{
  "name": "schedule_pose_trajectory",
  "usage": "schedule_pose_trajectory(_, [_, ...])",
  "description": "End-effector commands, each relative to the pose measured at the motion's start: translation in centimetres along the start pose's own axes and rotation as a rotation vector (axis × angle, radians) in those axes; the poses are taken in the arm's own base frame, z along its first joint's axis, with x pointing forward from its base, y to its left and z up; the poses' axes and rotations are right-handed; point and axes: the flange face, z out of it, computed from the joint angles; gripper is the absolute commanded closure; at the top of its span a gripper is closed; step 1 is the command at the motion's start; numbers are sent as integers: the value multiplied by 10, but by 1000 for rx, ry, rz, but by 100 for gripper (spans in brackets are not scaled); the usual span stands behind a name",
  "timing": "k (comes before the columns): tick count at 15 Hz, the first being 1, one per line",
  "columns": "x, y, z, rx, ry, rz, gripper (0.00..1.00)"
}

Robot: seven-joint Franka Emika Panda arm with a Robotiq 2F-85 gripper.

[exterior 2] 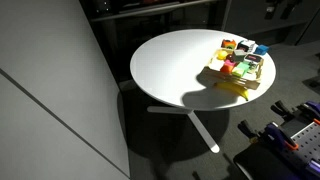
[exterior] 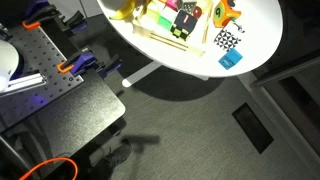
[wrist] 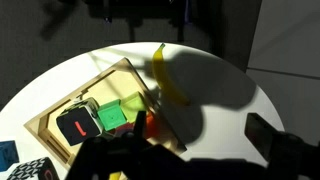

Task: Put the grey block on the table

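Banana (wrist: 172,86) on table (wrist: 60,85), wrist view, bench (exterior: 45,55) in an exterior view

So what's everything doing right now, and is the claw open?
Tray: on the table, holding coloured blocks.
Banana: lying flat beside the tray.
Blue block: on the table, outside the tray.
Checkered block: on the table, outside the tray.
Claw: open.

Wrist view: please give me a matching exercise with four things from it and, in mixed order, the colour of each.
Things:
1. banana
2. tray
3. table
4. checkered block

Colours:
a. white
b. black and white
c. yellow
d. light wood

Pairs: 1-c, 2-d, 3-a, 4-b.
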Motion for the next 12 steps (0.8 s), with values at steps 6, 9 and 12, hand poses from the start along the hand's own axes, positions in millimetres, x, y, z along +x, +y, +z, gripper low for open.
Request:
schedule_pose_trajectory(6, [5,7,3,-34,11,17,0])
schedule_pose_trajectory(9, [14,23,12,-70,14,47,0])
schedule_pose_trajectory(12, [27,45,26,-131,43,81,0])
